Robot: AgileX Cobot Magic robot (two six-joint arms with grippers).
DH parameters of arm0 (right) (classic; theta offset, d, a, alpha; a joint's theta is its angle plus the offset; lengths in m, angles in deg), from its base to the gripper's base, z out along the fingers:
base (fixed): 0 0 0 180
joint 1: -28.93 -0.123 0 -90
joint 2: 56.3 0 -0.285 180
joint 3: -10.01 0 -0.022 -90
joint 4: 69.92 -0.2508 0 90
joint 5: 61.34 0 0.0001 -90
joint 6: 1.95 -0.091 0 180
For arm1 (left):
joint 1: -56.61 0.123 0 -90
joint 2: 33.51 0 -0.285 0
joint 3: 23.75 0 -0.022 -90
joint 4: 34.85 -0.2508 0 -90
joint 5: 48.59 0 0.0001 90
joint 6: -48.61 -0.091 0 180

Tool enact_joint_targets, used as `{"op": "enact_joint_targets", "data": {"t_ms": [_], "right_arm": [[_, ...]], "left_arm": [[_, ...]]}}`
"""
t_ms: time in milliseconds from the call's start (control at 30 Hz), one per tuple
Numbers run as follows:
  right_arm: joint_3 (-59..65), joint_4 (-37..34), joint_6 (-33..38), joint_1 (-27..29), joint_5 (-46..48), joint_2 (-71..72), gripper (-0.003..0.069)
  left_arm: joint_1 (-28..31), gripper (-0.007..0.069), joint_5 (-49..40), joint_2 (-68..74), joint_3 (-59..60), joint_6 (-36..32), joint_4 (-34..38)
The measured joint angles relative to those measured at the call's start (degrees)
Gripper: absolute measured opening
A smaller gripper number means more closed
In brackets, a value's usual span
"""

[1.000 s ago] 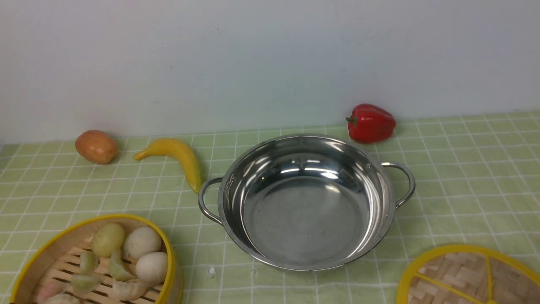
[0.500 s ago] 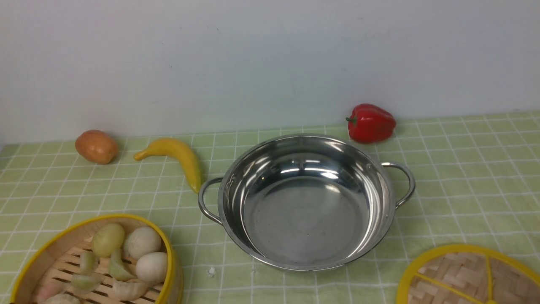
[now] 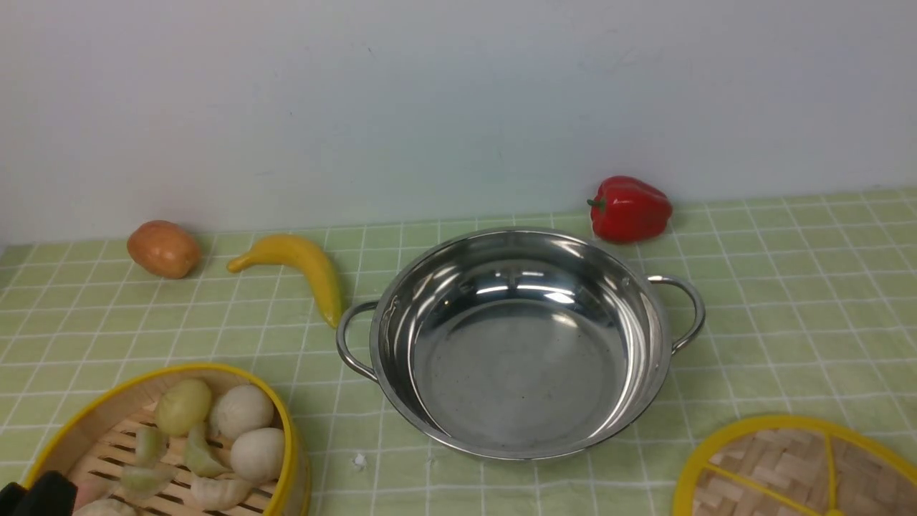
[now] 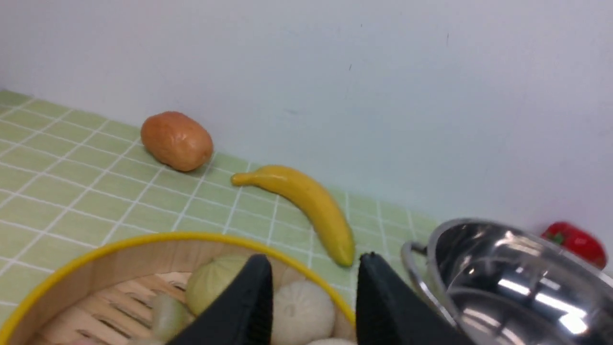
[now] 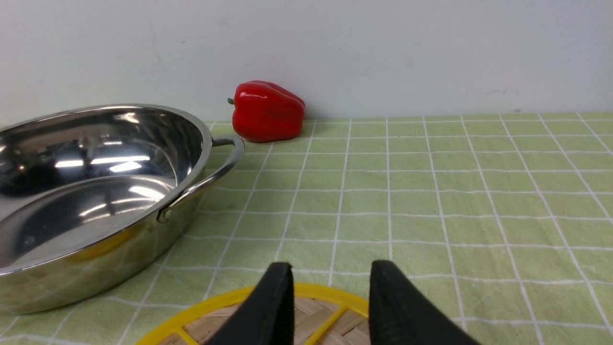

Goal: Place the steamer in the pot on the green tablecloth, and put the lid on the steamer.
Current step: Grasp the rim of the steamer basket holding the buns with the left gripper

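The steamer (image 3: 107, 423), with buns and dumplings in it, sits at the front left of the green tablecloth (image 3: 788, 315). The empty pot (image 3: 516, 344) stands in the middle. The lid (image 3: 795, 466) lies flat at the front right, cut by the frame edge. A black part of my left gripper (image 3: 39, 493) shows at the steamer's near rim. In the left wrist view it (image 4: 313, 268) is open above the steamer (image 4: 143, 239), holding nothing. My right gripper (image 5: 330, 273) is open above the lid's far rim (image 5: 316, 290), beside the pot (image 5: 86, 201); it is out of the front view.
A brown potato (image 3: 163, 248) and a yellow banana (image 3: 301, 266) lie behind the steamer, the banana's tip near the pot's left handle (image 3: 347, 344). A red pepper (image 3: 629, 208) sits by the back wall behind the pot. A small white scrap (image 3: 357, 461) lies in front of the pot.
A black part of my left gripper has come into the front view's lower left corner, at the steamer's near rim. Nothing else has moved.
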Motion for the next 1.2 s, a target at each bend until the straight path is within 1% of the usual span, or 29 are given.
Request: {"op": "enact_joint_targets", "data": {"t_ms": [67, 100, 133, 200, 233, 300, 400, 467, 633, 700, 733, 767, 800, 867, 1067, 1200], "right_arm": [[0.0, 0.0, 0.0, 0.0, 0.0, 0.0, 0.0243], [0.0, 0.0, 0.0, 0.0, -0.05, 0.0, 0.0243], [0.0, 0.0, 0.0, 0.0, -0.06, 0.0, 0.0243], [0.0, 0.0, 0.0, 0.0, -0.06, 0.0, 0.0243], [0.0, 0.0, 0.0, 0.0, -0.06, 0.0, 0.0243], [0.0, 0.0, 0.0, 0.0, -0.06, 0.0, 0.0243], [0.0, 0.0, 0.0, 0.0, -0.06, 0.0, 0.0243], [0.0, 0.0, 0.0, 0.0, -0.06, 0.0, 0.0243], [0.0, 0.0, 0.0, 0.0, -0.06, 0.0, 0.0243], [0.0, 0.0, 0.0, 0.0, -0.06, 0.0, 0.0243], [0.0, 0.0, 0.0, 0.0, -0.06, 0.0, 0.0243], [0.0, 0.0, 0.0, 0.0, -0.06, 0.0, 0.0243], [0.0, 0.0, 0.0, 0.0, -0.06, 0.0, 0.0243], [0.0, 0.0, 0.0, 0.0, -0.06, 0.0, 0.0243], [0.0, 0.0, 0.0, 0.0, -0.06, 0.0, 0.0243], [0.0, 0.0, 0.0, 0.0, -0.06, 0.0, 0.0243]], "left_arm": [[0.0, 0.0243, 0.15, 0.0, 0.0, -0.08, 4.0], [0.0, 0.0243, 0.15, 0.0, 0.0, -0.13, 4.34], [0.0, 0.0243, -1.78, 0.0, -0.87, -1.7, 6.13], [0.0, 0.0243, -3.64, 0.0, -2.09, -3.03, 6.58], [0.0, 0.0243, -6.21, 0.51, -4.24, -4.93, 7.55], [0.0, 0.0243, -9.68, 3.07, -7.44, -6.53, 8.45], [0.0, 0.0243, -16.89, 8.72, -12.15, -8.63, 7.94], [0.0, 0.0243, -24.62, 14.23, -16.84, -9.82, 5.58], [0.0, 0.0243, -45.17, 30.81, -30.38, -10.74, -5.51], [0.0, 0.0243, -51.48, 37.67, -35.4, -11.34, -10.34], [0.0, 0.0243, -52.03, 38.31, -35.86, -11.41, -11.32], [0.0, 0.0243, -55.39, 42.82, -38.89, -12.08, -14.68], [0.0, 0.0243, -56.06, 44.05, -39.65, -12.23, -15.16], [-0.55, 0.0243, -57.79, 51.62, -43.83, -15.45, -21.08], [-4.82, 0.0244, -58.14, 61.83, -45.45, -22.67, -25.31], [-8.3, 0.0275, -58.2, 67.28, -45.48, -23.73, -28.44]]}}
